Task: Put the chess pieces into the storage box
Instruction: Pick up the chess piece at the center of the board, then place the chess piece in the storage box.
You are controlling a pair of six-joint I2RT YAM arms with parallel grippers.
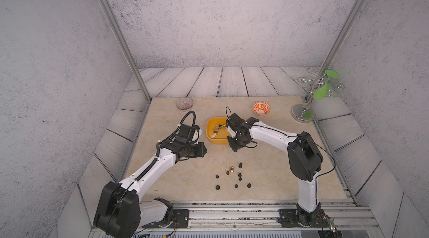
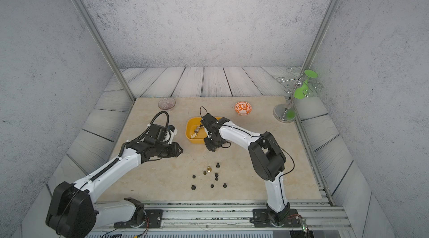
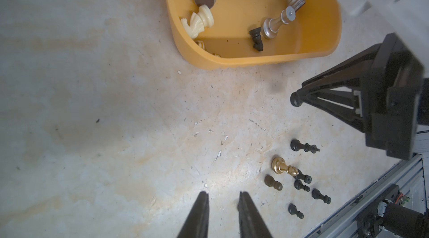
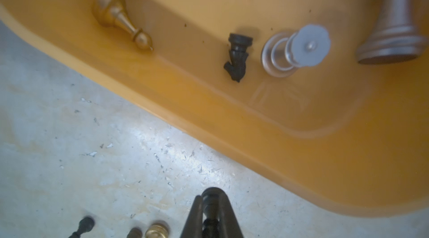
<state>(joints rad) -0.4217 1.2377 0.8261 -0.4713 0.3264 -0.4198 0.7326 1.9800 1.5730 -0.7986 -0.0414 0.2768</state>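
Beige stone tabletop [image 1: 185, 178] | your right gripper [image 4: 210, 202] is clenched on a black chess piece [image 3: 295, 98], long axis along the fingers, round end past the tips | storage box [image 4: 255, 132] lies just ahead, near wall between | left gripper [image 3: 222, 197] parted, empty

The scene is lit brightly and evenly from above, and only soft, weak shadows are cast on the table [image 1: 267, 162] in both top views. A pale glare is reflected from its surface in the right wrist view, where the storage box [image 4: 232, 113] and the black piece [image 4: 210, 204] closest to the lens are blurred. The left wrist view is sharper; its corners are stretched.
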